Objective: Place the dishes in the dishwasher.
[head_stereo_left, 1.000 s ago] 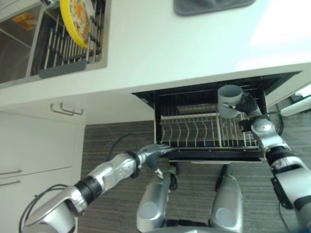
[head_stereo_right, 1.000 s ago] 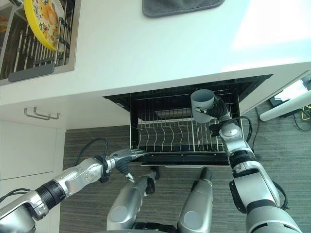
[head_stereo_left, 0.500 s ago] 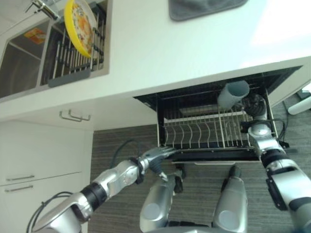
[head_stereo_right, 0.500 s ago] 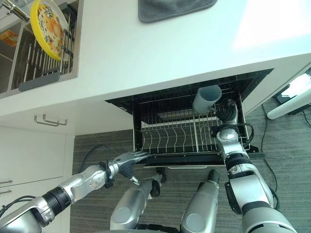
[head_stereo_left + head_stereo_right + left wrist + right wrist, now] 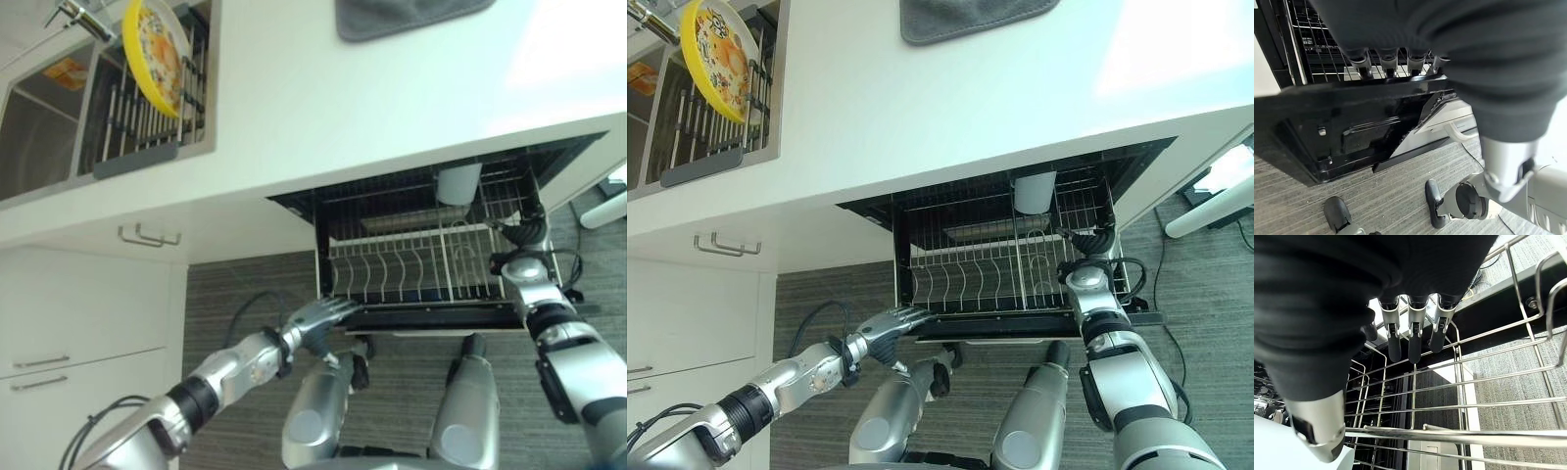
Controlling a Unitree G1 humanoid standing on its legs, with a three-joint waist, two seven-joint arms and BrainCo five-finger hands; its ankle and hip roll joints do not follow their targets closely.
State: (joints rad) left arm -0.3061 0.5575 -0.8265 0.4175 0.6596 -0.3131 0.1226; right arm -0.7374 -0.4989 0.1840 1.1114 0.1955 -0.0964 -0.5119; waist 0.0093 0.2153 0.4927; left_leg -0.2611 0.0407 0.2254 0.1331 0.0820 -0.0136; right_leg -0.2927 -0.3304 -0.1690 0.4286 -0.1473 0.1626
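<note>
1. Grey plastic cup [image 5: 458,183] sits upside down in the wire dishwasher rack [image 5: 421,264], at its 1 o'clock corner.
2. Our right hand [image 5: 1410,333] hangs inside, fingers straight, holding nothing.
3. Our left hand [image 5: 318,318] rests relaxed fingers on the black dishwasher door [image 5: 1352,122].

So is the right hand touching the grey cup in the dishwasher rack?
Apart. In the right eye view the grey cup stands at the back of the rack, while the right hand is nearer the front, with bare wire between them; its fingers hang straight.

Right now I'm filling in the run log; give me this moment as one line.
grey cup: in dishwasher rack, far side | right hand: open, off cup | left hand: at dishwasher front edge | yellow plate: in sink rack
</note>
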